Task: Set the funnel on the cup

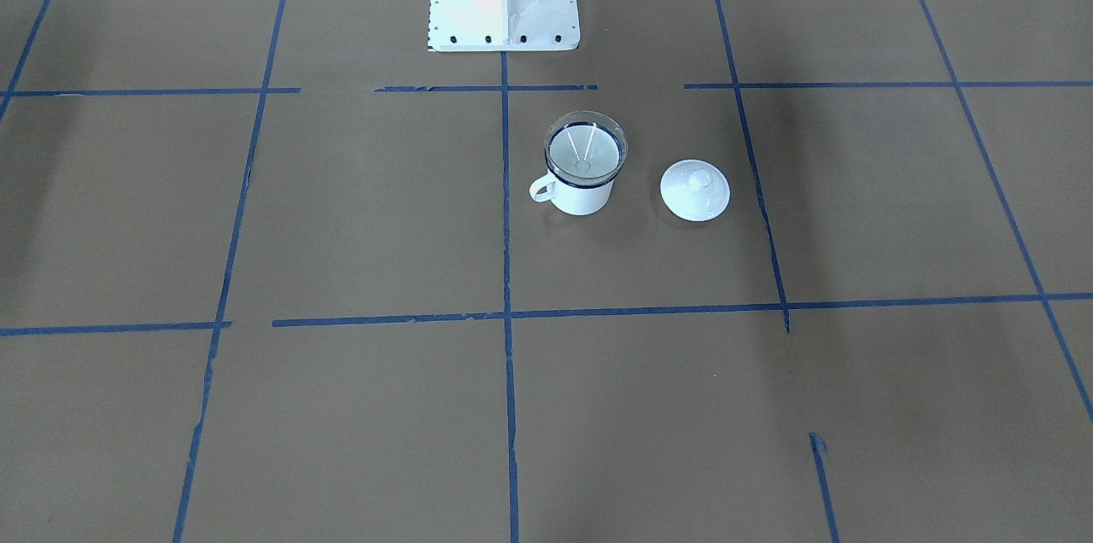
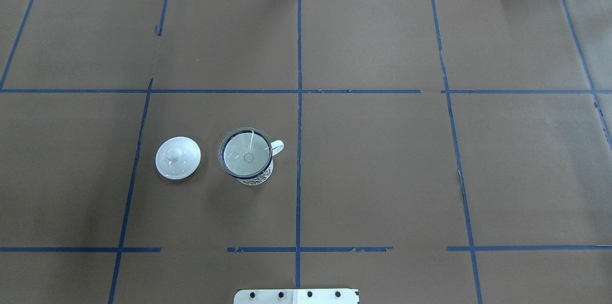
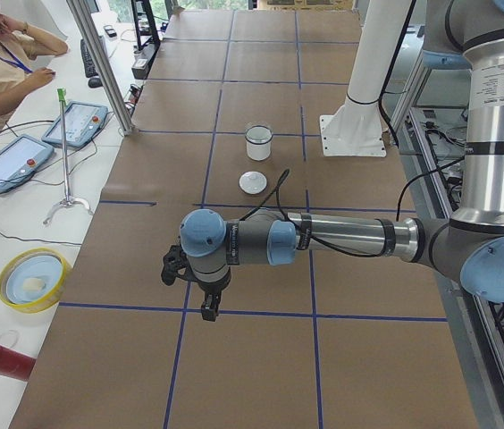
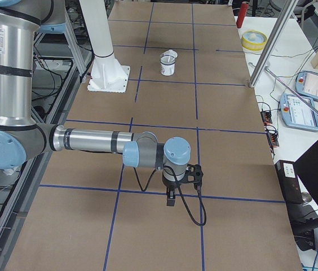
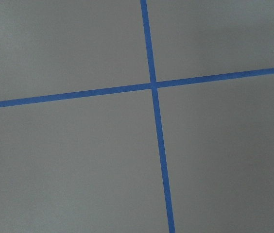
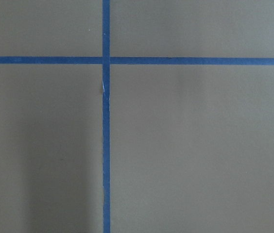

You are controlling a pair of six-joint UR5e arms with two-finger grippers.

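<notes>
Funnel seated on the cup, both arms parked well apart from it.

You see your left gripper (image 3: 207,309) and right gripper (image 4: 171,200) only from the table's ends, each hanging over bare paper well away from the cup (image 1: 581,197). Both are open, and neither appears to carry anything. The funnel (image 1: 586,152) sits upright in the cup's mouth, its wide rim over the dark blue rim, so the task looks done. A white knobbed lid (image 1: 695,190) lies just beside the cup, opposite its handle. If you must reseat the funnel, judge it light, stiff, slick clear plastic. Pinch its rim edge gently and expect the cup to shift.
</notes>
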